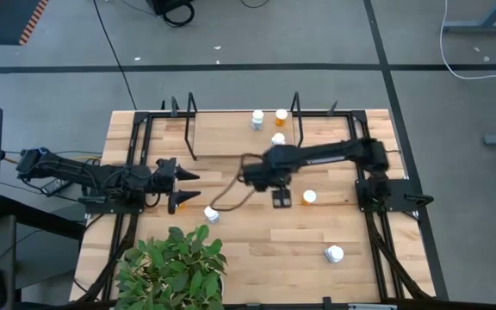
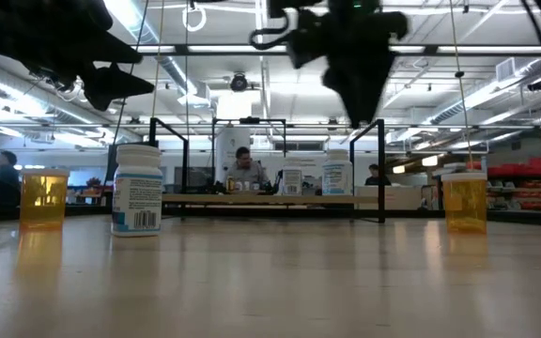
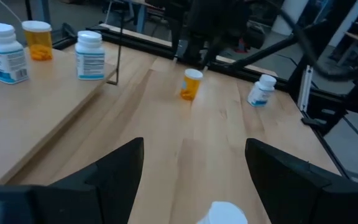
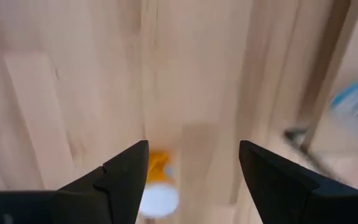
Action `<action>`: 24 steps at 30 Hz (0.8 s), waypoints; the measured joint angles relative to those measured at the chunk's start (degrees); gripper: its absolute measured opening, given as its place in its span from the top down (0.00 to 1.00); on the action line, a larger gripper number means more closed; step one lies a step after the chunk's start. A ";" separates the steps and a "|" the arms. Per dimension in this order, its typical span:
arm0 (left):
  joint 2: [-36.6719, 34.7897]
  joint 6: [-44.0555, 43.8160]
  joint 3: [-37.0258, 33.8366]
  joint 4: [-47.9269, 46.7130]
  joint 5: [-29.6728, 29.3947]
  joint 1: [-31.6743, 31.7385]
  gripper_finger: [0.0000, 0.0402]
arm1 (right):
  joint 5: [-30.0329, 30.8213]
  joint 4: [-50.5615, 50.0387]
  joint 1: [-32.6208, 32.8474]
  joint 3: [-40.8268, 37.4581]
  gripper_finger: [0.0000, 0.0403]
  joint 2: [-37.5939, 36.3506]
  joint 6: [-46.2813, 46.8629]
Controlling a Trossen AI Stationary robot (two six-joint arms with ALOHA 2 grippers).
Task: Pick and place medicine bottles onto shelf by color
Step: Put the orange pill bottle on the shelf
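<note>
The shelf stands at the table's far side and carries two white bottles and an orange bottle. My right gripper is open and empty above the table, pointing down, just left of an orange bottle. That bottle also shows below the fingers in the right wrist view. My left gripper is open and empty at the left, beside another orange bottle and a white bottle. One more white bottle stands near the front right.
A potted green plant stands at the table's near-left edge. Black frame rails run along both sides of the table. The shelf's black uprights stand close to the right arm. People sit in the room beyond.
</note>
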 joint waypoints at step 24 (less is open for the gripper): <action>0.01 -0.87 0.00 3.24 -0.08 -1.52 0.29 | 1.07 25.58 6.12 -47.53 0.35 -33.37 23.46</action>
